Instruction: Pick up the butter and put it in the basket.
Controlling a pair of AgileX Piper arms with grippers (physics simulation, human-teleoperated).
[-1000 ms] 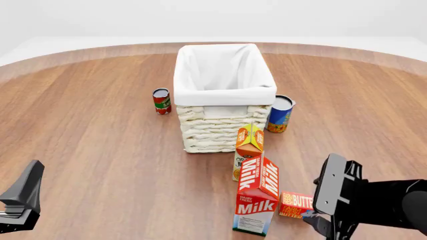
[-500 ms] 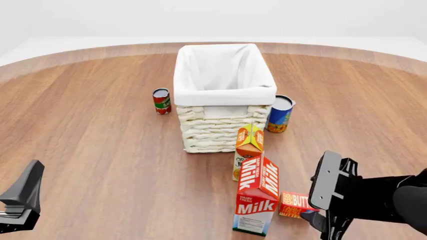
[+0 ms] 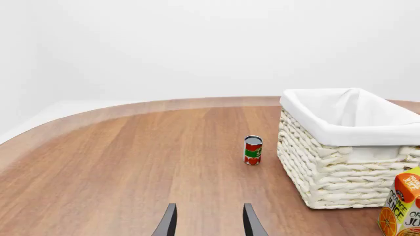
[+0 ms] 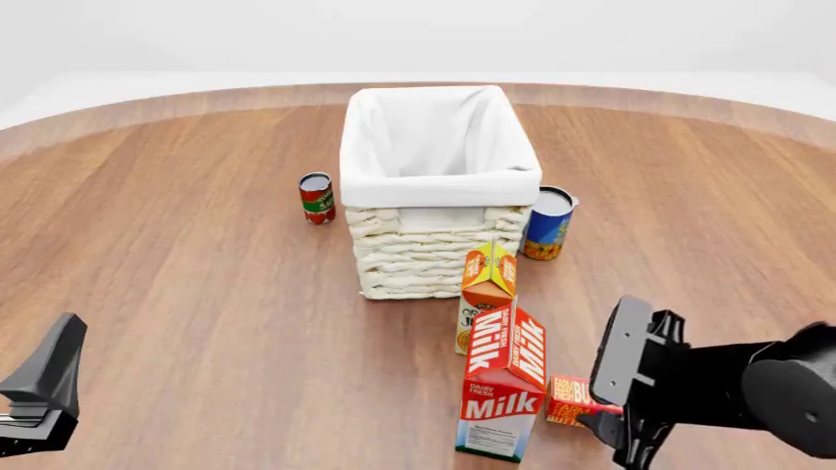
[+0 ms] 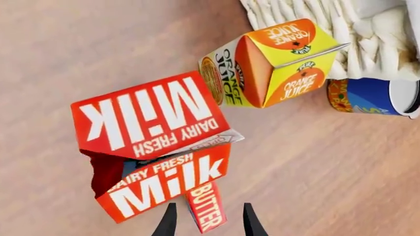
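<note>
Right now my right gripper (image 5: pixel 206 221) hangs over the butter (image 5: pixel 205 208) with its fingers spread, one tip to each side of the box's narrow width and neither touching it, which I judge is the stance for coming straight down and closing across the short dimension. In the front view that gripper (image 4: pixel 625 443) sits at about five o'clock on the table (image 4: pixel 196 294), and the butter (image 4: pixel 570 399) lies flat just beside the milk carton (image 4: pixel 504 382), at the carton's three o'clock; the tall carton crowds one side, so I read the approach as coming from above to avoid knocking it. The juice carton (image 4: pixel 487 286) stands just past the milk, toward twelve, close against the basket (image 4: pixel 438 201), which sits near the table's centre and is where the butter must end up. A blue can (image 4: pixel 547 223) stands at the basket's three o'clock and a red can (image 4: pixel 316 198) at its nine. My left gripper (image 3: pixel 207 221) rests spread and empty at seven o'clock, well apart from everything. Much of the butter is hidden: my arm covers its near end in the front view, the milk overlaps it in the wrist view, and whether the two boxes touch I cannot tell.
</note>
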